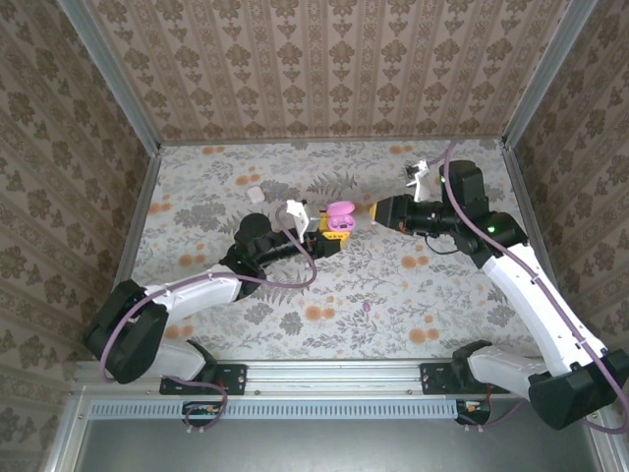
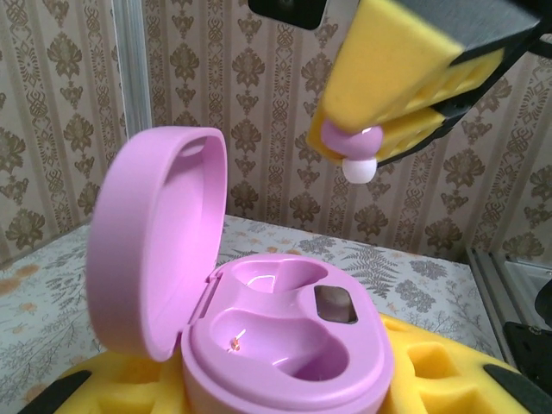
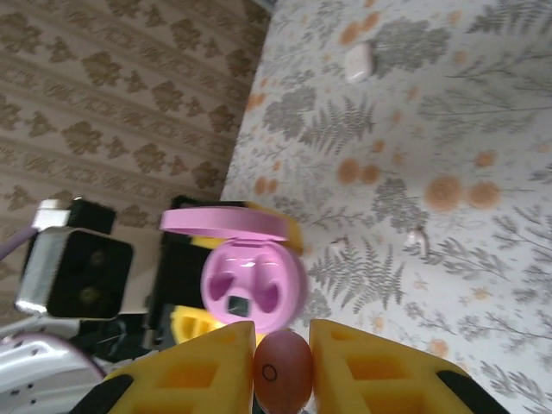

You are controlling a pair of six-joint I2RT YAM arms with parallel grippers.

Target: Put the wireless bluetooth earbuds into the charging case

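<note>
Clearly, right jaws pinch a pink earbud (image 3: 280,371) near the open case (image 2: 259,332), clamped in left jaws.

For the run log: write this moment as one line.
left gripper shut on pink case, lid open | right gripper shut on pink earbud | sockets empty

Brown damask-papered walls (image 1: 324,69) rise on three sides of the floral-clothed table (image 1: 413,295); aluminium posts (image 1: 110,79) stand at its far corners.
</note>
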